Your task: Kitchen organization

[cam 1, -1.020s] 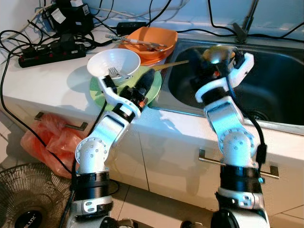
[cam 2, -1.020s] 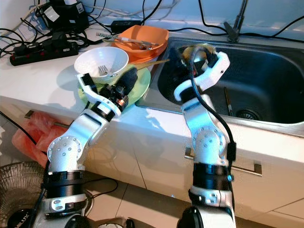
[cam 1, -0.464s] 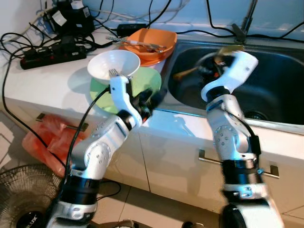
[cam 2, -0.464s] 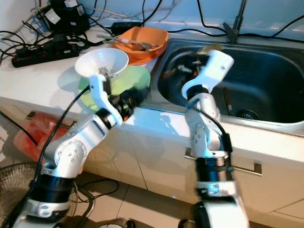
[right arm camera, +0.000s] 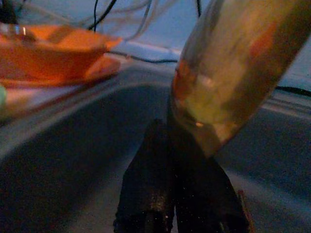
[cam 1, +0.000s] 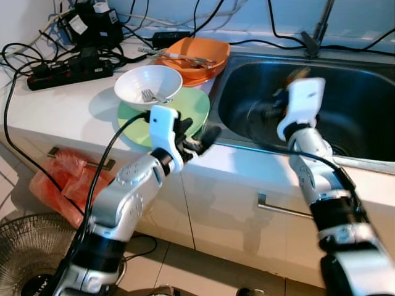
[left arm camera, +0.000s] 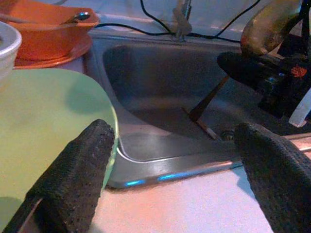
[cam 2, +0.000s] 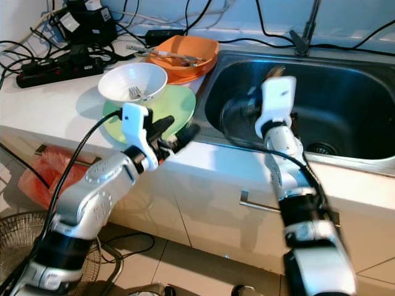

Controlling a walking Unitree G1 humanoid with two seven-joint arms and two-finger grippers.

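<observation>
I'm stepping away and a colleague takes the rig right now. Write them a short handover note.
Left gripper: open, holding nothing, over the counter edge beside the round green plate.
Right gripper: shut on a brownish wooden utensil, held over the steel sink.
White bowl with a fork sits on the green plate; orange bowl with cutlery stands behind. A thin utensil lies in the sink.
Left: stacked dishes remain on the counter.

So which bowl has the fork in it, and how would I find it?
Start at the steel sink and look to its left on the white counter. On the round green plate sits the white bowl, with a fork inside. The orange bowl behind it is squarish.
</observation>
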